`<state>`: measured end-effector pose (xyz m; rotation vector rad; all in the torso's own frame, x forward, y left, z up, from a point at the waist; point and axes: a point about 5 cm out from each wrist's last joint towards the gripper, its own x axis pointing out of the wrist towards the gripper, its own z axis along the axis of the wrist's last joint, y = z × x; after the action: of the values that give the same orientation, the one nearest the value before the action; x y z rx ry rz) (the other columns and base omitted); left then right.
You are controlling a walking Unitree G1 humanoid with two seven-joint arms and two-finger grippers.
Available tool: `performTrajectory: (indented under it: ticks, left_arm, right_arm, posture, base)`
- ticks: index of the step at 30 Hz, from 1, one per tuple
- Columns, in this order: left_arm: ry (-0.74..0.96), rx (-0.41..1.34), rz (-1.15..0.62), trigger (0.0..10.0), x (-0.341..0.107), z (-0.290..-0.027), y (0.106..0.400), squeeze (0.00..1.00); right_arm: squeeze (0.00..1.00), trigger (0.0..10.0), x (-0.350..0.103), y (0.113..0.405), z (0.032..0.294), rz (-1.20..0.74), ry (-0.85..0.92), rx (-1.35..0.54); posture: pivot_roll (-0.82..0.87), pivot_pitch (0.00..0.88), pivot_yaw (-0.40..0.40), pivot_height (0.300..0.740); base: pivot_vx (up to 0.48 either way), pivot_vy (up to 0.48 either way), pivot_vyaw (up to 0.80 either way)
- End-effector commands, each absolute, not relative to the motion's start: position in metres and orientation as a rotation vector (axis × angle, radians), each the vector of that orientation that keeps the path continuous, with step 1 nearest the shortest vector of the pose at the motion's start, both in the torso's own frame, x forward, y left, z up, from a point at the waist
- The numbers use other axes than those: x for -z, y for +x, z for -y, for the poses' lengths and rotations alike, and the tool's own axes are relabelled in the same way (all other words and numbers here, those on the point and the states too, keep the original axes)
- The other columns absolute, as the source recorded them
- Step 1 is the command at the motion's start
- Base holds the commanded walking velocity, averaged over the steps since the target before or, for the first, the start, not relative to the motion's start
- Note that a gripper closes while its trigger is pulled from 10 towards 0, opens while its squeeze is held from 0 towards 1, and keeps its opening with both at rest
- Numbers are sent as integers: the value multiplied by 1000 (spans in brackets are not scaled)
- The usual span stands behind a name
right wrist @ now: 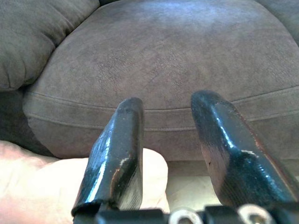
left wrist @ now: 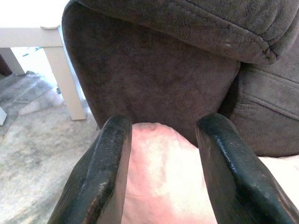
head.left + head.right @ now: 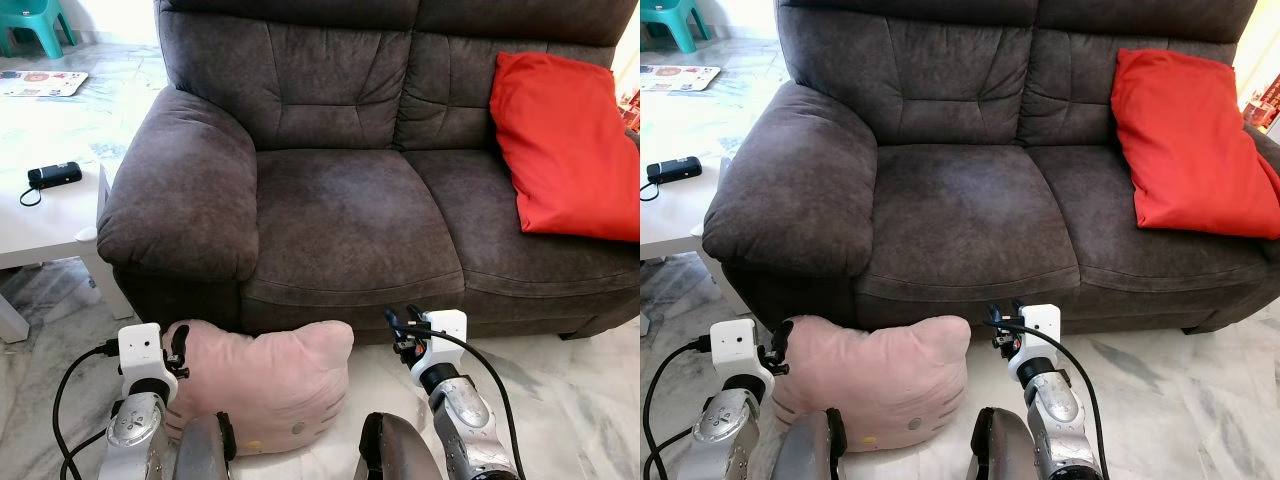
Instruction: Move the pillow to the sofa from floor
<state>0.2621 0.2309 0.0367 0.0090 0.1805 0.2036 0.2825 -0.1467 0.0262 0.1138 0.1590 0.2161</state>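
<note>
Pink pillow (image 3: 265,380), shaped like a cartoon cat's head with a small yellow nose and dark eye near its lower edge, lies on the pale marbled floor (image 3: 560,400), pressed against the front base of a dark brown fabric sofa (image 3: 340,210) below its left armrest (image 3: 180,200). The sofa's left seat cushion (image 3: 345,225) is bare. A red cushion (image 3: 565,140) leans upright against the backrest on the right seat.

The left gripper (image 3: 178,350) is raised at the pillow's left upper corner, its black fingers touching or just beside the pink fabric. In the left wrist view its two fingers (image 2: 100,177) stand spread apart, with the pillow's corner showing in the gap between them and the armrest's dark side beyond. They are not closed on the pillow.

The right gripper (image 3: 402,322) is held up just past the pillow's right upper corner, in front of the sofa's seat edge. In the right wrist view its fingers (image 1: 117,158) are also parted, holding nothing, with the pillow's corner behind the one and the seat cushion ahead.

To the left of the sofa stands a white low table (image 3: 50,225) with a small black device (image 3: 55,176) and its wrist strap on top. A teal plastic chair (image 3: 35,25) stands far back at the left.
</note>
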Motion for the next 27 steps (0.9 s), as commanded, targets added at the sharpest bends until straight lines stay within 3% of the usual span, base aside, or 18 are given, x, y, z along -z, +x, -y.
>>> performTrajectory:
  ticks: [1, 6, 17, 27]
  left_arm:
    - [18, -184, -194, 10000, -35, -227, 263, 0]
    - [12, -177, -188, 10000, -35, -223, 262, 0]
    - [14, -178, -187, 10000, -35, -223, 263, 0]
    - [-70, -211, -311, 10000, -30, -243, 280, 0]
  right_arm:
    - [0, 10000, -32, 288, 148, -143, 108, -212]
    - [0, 10000, -33, 287, 149, -126, 106, -203]
    - [0, 10000, -32, 286, 150, -134, 107, -204]
    - [0, 10000, -41, 291, 151, -109, 108, -218]
  posture:
    - [143, 10, -128, 521]
    - [144, 8, -128, 496]
    - [142, 10, -127, 496]
    - [120, 28, -137, 496]
  base:
    - [0, 0, 0]
    - [0, 0, 0]
    - [0, 0, 0]
    - [0, 0, 0]
